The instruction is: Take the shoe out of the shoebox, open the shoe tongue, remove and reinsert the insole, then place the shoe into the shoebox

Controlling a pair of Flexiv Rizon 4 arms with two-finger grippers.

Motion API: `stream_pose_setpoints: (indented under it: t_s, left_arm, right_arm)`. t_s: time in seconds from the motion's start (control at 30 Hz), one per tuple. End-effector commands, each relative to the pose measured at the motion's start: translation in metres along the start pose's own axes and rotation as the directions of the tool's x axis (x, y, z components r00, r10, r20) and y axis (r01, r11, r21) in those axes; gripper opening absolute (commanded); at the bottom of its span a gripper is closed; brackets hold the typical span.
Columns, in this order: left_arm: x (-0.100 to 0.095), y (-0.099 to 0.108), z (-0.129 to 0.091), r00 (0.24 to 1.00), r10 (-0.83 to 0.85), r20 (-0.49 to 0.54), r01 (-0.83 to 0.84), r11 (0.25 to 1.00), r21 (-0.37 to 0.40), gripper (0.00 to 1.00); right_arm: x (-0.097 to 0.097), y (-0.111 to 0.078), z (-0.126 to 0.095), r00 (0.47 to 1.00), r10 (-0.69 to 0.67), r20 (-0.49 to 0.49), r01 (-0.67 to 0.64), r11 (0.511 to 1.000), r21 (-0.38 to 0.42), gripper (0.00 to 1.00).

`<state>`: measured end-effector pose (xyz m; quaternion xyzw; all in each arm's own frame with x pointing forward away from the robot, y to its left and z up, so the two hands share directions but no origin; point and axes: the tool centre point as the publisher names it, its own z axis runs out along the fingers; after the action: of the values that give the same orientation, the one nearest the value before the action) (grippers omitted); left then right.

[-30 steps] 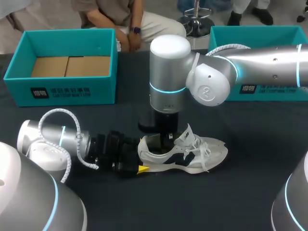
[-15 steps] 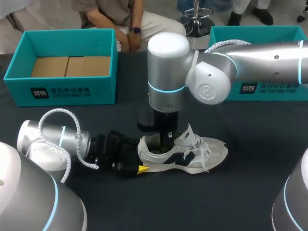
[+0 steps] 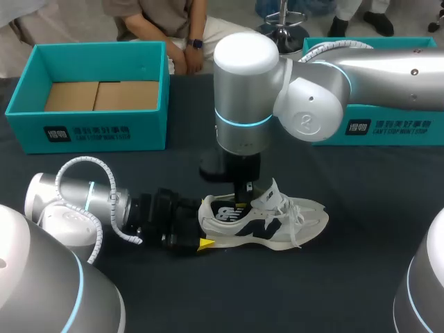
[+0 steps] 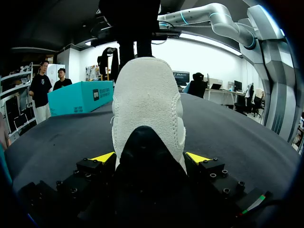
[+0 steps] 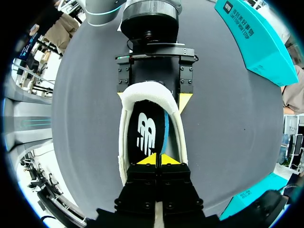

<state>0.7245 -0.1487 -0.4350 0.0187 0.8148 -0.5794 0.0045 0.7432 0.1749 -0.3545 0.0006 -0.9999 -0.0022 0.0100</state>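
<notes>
Dark desk [image 3: 361, 277], shoe [image 3: 277, 225] lower middle of the frame. Left hand [image 4: 149, 158] clamped on its heel, right hand [image 5: 155, 159] pinched together on the insole [image 5: 145, 130]. I'd peel it up slowly, heel end first.

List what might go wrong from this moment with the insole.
1. The right gripper appears to pinch the insole by the middle only. The insole may slip free or fold when lifted.
2. The left gripper clamps only the heel of the shoe. A pull on the insole might tip the toe up or drag the shoe loose.
3. The laces lie loose over the shoe's side and might snag.
</notes>
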Motion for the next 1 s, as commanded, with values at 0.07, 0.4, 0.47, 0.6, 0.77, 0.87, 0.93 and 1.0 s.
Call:
stream_pose_setpoints:
  t_s: [0.07, 0.4, 0.47, 0.6, 0.77, 0.87, 0.93, 1.0]
  left_arm:
    - [0.001, 0.004, 0.003, 1.000, 0.000, 0.002, 0.000, 1.000, -0.003, 0.00]
    - [0.001, 0.004, 0.003, 1.000, 0.000, 0.002, 0.000, 1.000, -0.003, 0.00]
    - [0.001, 0.004, 0.003, 1.000, 0.000, 0.002, 0.000, 1.000, -0.003, 0.00]
    - [0.001, 0.004, 0.003, 1.000, 0.000, 0.002, 0.000, 1.000, -0.003, 0.00]
    - [0.001, 0.004, 0.003, 1.000, 0.000, 0.002, 0.000, 1.000, -0.003, 0.00]
    - [0.001, 0.004, 0.003, 1.000, 0.000, 0.002, 0.000, 1.000, -0.003, 0.00]
    - [0.001, 0.004, 0.003, 1.000, 0.000, 0.002, 0.000, 1.000, -0.003, 0.00]
    - [0.001, 0.004, 0.003, 1.000, 0.000, 0.002, 0.000, 1.000, -0.003, 0.00]
  right_arm:
    - [0.003, -0.004, -0.013, 1.000, -0.001, 0.030, 0.002, 1.000, -0.007, 0.00]
    - [0.004, -0.019, -0.036, 0.996, 0.029, 0.084, -0.030, 0.999, 0.011, 0.00]
    - [0.004, -0.021, -0.038, 0.996, 0.033, 0.087, -0.034, 0.999, 0.015, 0.00]
    - [0.000, -0.021, -0.040, 0.995, 0.032, 0.093, -0.034, 0.999, 0.012, 0.00]
    - [-0.009, -0.014, -0.038, 0.995, 0.014, 0.102, -0.013, 1.000, -0.015, 0.00]
    - [-0.018, -0.004, -0.034, 0.995, -0.010, 0.099, 0.013, 0.999, -0.032, 0.00]
    - [-0.022, 0.001, -0.032, 0.995, -0.019, 0.098, 0.023, 0.999, -0.039, 0.00]
    - [-0.026, 0.006, -0.030, 0.995, -0.027, 0.098, 0.032, 0.998, -0.049, 0.00]
